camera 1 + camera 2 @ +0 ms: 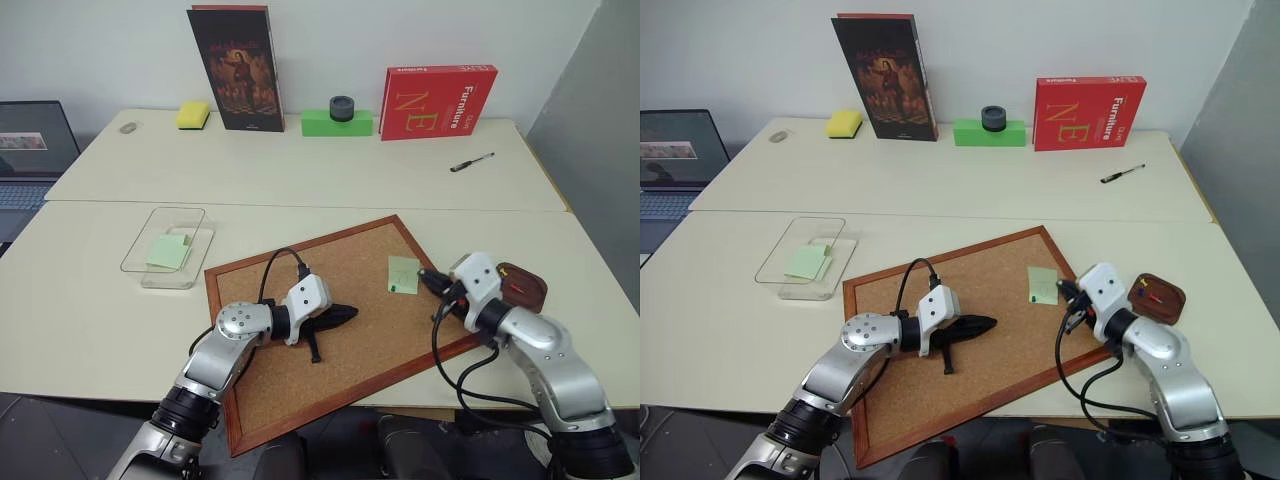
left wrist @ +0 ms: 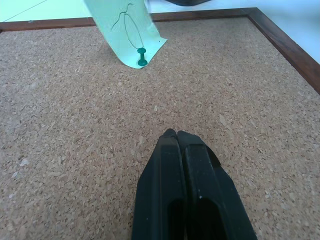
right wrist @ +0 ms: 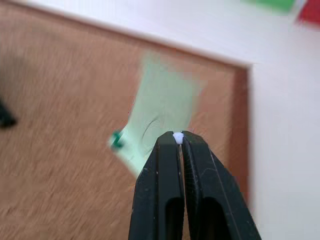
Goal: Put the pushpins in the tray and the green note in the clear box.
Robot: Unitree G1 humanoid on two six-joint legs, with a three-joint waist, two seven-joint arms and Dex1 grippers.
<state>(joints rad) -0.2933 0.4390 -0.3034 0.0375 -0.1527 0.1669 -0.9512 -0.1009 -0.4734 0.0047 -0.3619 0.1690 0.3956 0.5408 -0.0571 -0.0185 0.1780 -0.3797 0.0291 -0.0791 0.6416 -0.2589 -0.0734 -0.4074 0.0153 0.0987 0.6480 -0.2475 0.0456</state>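
Both end effectors are closed. The left end effector (image 1: 350, 315) hovers empty over the middle of the cork board (image 1: 300, 400). The right end effector (image 3: 177, 136) sits at the board's right-hand edge, just beside the green note (image 1: 403, 274), with a white speck (image 3: 177, 135) pinched at its tips; we can't tell what that is. The note lies on the board near its right corner, held at one corner by the green pushpin (image 2: 142, 62), and the free end curls up off the cork. The tray (image 1: 535, 290) is on the desk just off the board's right edge, with small coloured bits in it, one red; we read that as the red pushpin, but it's too small to confirm. The clear box (image 1: 185, 218) is off the board's left corner and has a pale green slip (image 1: 168, 250) in it. On handling, we judge the pin tiny, hard and slippery: take the plastic head from the sides and pull straight out, or it pops free. The note is featherlight and floppy and tears easily at the pinhole, so the pin comes out first, then we pinch the lifted edge.
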